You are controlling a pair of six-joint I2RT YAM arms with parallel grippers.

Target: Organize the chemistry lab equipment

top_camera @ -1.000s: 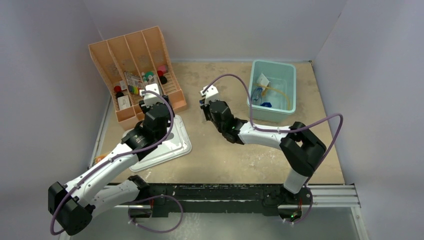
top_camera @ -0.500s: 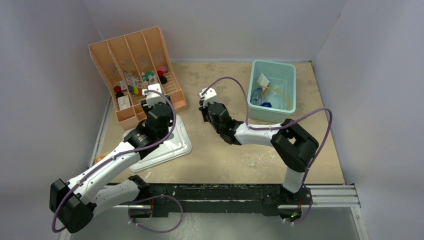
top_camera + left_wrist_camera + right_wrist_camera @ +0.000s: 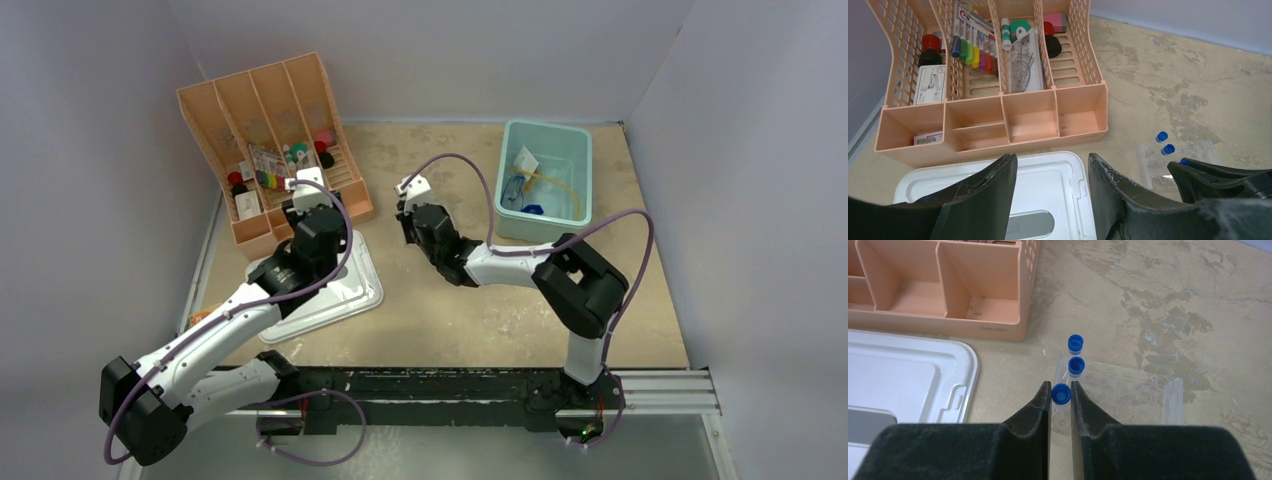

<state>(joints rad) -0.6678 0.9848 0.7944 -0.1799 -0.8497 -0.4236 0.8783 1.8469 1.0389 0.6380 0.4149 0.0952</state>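
My right gripper (image 3: 1061, 391) is shut on a blue-capped test tube (image 3: 1061, 394), held upright over the left end of the clear holed rack (image 3: 1133, 390) on the table. Two more blue-capped tubes (image 3: 1076, 364) stand in a row just beyond it at that end of the rack. From above, the right gripper (image 3: 409, 224) is at mid-table. My left gripper (image 3: 1052, 162) hangs open and holds nothing, above the grey lid (image 3: 1048, 185). The rack (image 3: 1175, 156) and two caps show at the right of the left wrist view.
The orange divided organizer (image 3: 262, 140) stands at the back left with markers and small items in it. A teal bin (image 3: 575, 205) at the back right holds a tan tube, a packet and blue pieces. The grey lid (image 3: 350, 290) lies under the left arm.
The right arm has folded in and its gripper has come down slightly, still shut on the tube. The left arm has hardly moved.
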